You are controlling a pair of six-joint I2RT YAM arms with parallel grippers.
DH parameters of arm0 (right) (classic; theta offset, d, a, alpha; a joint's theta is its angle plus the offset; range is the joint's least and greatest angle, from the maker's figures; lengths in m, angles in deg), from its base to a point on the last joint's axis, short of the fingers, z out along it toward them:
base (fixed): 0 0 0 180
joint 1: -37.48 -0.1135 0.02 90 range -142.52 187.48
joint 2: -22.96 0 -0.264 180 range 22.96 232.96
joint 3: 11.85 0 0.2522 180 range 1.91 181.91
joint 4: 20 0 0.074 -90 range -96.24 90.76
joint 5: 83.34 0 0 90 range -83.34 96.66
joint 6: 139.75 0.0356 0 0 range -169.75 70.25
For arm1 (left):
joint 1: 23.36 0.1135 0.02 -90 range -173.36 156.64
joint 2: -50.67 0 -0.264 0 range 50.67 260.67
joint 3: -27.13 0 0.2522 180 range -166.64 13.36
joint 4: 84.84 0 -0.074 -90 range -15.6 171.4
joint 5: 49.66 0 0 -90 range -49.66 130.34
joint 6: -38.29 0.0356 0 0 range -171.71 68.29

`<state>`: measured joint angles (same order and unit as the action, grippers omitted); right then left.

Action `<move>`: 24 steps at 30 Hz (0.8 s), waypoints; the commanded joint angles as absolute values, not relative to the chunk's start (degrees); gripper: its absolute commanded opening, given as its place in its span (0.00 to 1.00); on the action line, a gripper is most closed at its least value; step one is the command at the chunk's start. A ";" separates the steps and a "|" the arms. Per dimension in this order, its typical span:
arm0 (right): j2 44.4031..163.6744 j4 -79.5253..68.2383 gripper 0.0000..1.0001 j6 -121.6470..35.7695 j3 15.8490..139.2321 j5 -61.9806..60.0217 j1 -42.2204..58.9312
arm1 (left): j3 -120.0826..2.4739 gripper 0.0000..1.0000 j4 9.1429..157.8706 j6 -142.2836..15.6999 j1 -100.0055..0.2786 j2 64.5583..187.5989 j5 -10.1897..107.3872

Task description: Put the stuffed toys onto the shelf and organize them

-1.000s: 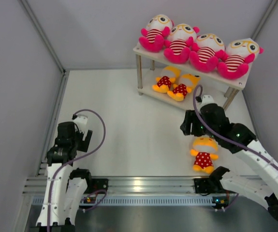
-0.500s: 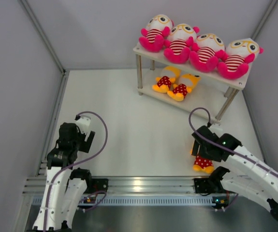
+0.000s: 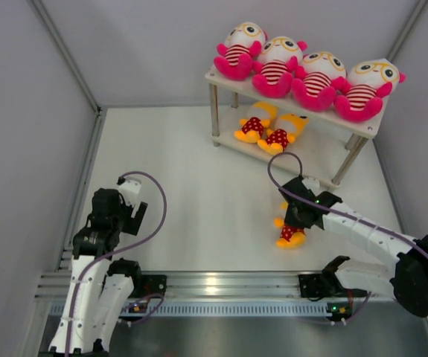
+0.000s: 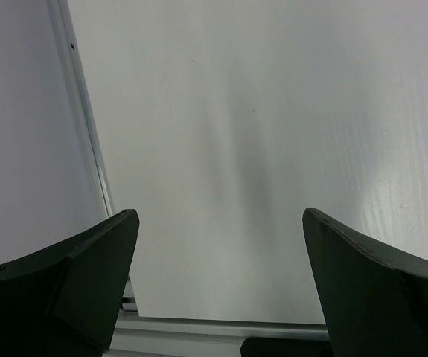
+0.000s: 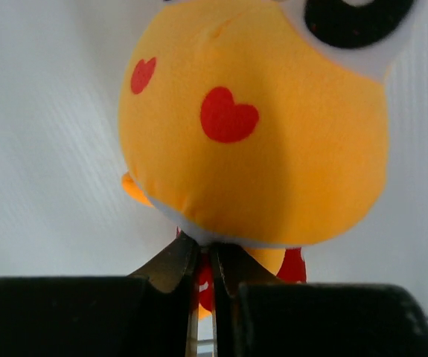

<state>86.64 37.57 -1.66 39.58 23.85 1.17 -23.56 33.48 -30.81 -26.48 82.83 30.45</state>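
R claw (image 5: 206, 256) is pinching the yellow-orange toy (image 5: 273, 149) just below its head, tips nearly touching, w/ red fabric caught btwn them. Head is filling most of the frame. Two red hearts (image 5: 228, 115) are showing on it, black-and-white eye (image 5: 355, 18) at head's top-right edge. White bench (image 5: 42, 149) is lying behind the head.

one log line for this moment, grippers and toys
left gripper: open, empty | right gripper: shut on last yellow toy | shelf: four pink toys on top, two yellow toys below
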 commanded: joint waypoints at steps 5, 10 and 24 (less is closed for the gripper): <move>95.02 16.18 0.00 -0.62 49.62 23.45 -2.33 | -23.46 0.98 36.23 -31.15 -26.70 84.07 30.14; 104.33 13.28 0.05 -0.71 54.81 22.39 -3.03 | -23.46 0.98 36.23 -31.32 -26.62 84.16 29.88; 95.06 15.37 0.78 -37.28 63.61 12.05 -8.75 | -23.55 0.98 36.23 -31.06 -26.70 84.86 30.49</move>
